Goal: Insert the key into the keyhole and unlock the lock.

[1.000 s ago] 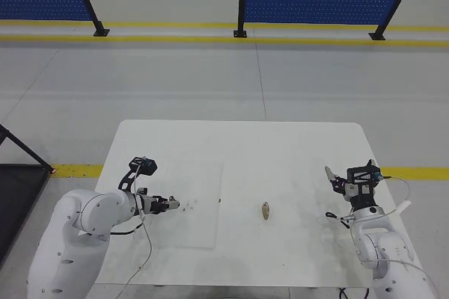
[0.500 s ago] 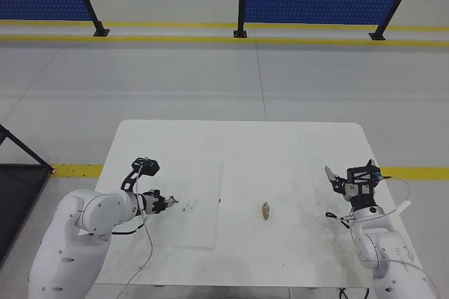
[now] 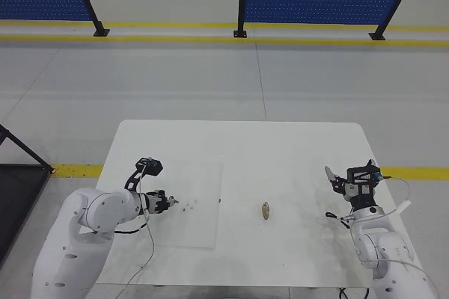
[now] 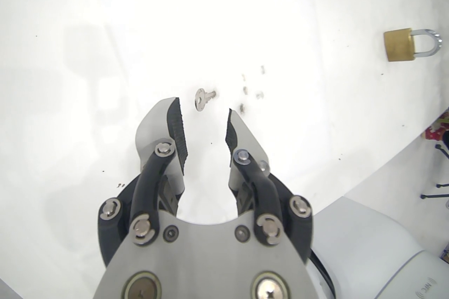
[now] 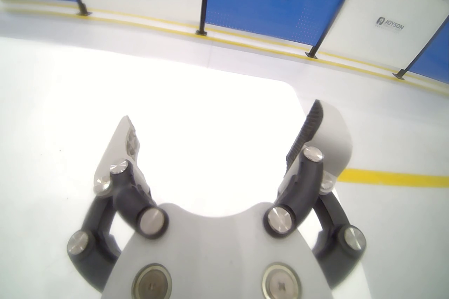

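Left gripper (image 4: 203,108) barely shuffled this last second, wrist twisting a touch, claw still spread apart just short of the key (image 4: 202,98) lying left of centre in the top view, lock (image 4: 399,45) well apart, so no grab yet.

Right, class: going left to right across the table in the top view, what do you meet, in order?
left gripper → padlock → right gripper. The key lies just off the left gripper's tips, too close to place separately.
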